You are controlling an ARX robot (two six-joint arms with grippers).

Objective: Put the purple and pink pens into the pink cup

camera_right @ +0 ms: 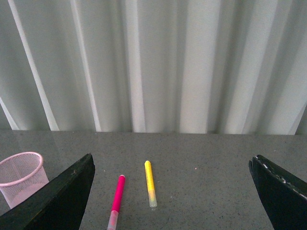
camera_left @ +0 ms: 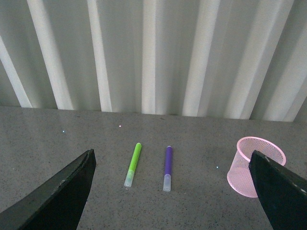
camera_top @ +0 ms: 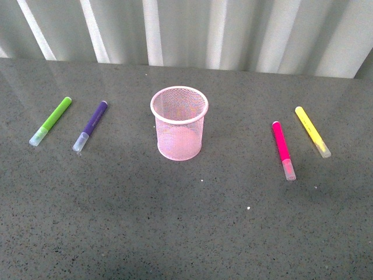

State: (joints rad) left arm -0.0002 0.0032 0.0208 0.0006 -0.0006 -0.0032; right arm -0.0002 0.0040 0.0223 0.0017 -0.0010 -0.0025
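Note:
The pink cup stands upright and empty in the middle of the grey table. Left of it lies the purple pen, clear cap toward me. Right of the cup lies the pink pen, cap also toward me. No arm shows in the front view. My left gripper is open and held above the table, well back from the purple pen, with the cup by one finger. My right gripper is open too, empty, back from the pink pen; the cup sits at that view's edge.
A lime green marker lies left of the purple pen, also seen as the green marker in the left wrist view. A yellow marker lies right of the pink pen, and the same yellow marker shows in the right wrist view. A pale ribbed wall closes the table's far edge.

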